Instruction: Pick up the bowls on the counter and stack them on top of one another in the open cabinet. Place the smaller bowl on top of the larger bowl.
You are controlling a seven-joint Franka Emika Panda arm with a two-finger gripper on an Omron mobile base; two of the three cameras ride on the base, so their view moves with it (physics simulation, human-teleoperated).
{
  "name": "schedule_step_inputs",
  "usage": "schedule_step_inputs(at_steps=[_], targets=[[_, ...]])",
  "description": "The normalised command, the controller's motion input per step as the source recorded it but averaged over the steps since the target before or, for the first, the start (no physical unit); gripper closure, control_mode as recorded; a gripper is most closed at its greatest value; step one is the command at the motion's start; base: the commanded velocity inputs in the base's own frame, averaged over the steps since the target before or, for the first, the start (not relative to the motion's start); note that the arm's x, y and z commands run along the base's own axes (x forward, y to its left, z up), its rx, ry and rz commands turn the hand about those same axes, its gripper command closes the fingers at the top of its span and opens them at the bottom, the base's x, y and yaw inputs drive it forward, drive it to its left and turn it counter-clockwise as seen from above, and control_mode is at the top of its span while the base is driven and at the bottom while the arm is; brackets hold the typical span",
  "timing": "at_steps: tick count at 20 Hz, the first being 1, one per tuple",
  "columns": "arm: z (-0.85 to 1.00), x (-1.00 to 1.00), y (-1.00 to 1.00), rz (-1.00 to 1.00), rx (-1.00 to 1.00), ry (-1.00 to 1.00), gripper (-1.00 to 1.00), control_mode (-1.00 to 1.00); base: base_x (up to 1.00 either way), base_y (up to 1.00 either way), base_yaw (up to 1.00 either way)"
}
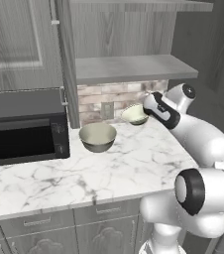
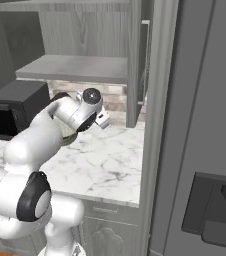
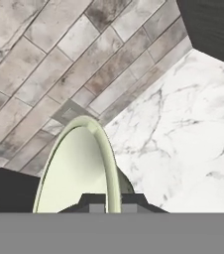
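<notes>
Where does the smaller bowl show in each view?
Left base view: smaller bowl right of centre, tilted, by the brick backsplash.
Right base view: hidden; the arm's wrist stands in front of that spot.
Hand view: lower left, edge-on, its rim between the tips of the tool.
Shared landmark: the brick backsplash above the marble counter.

2 bowls: 1 larger bowl (image 1: 97,137), olive-grey, mid counter, and 1 smaller bowl (image 1: 135,114), cream-white, farther right by the backsplash. 1 counter (image 1: 74,178), white marble. 1 microwave (image 1: 25,126), black, far left on the counter. 1 open cabinet (image 1: 134,67) above with 2 shelves visible, 2 doors. 1 wall outlet (image 1: 106,110) on the brick backsplash. 1 robot arm, 1 gripper (image 3: 106,204). At least 3 drawer fronts under the counter
</notes>
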Motion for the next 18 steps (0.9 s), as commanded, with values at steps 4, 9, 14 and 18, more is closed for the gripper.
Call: schedule_step_inputs(at_steps=[4,9,14,18], targets=[[0.0,-0.5,0.29,0.09,0.04,-0.12,1.0,-1.0,0.0,0.0,0.0],[0.0,-0.37,0.39,0.09,0.03,-0.07,1.0,-1.0,0.0,0.0,0.0],[0.01,-0.22,0.52,0.06,0.02,-0.03,1.0,-1.0,0.0,0.0,0.0],[0.0,-0.15,0.24,0.03,0.0,-0.03,1.0,-1.0,0.0,0.0,0.0]])
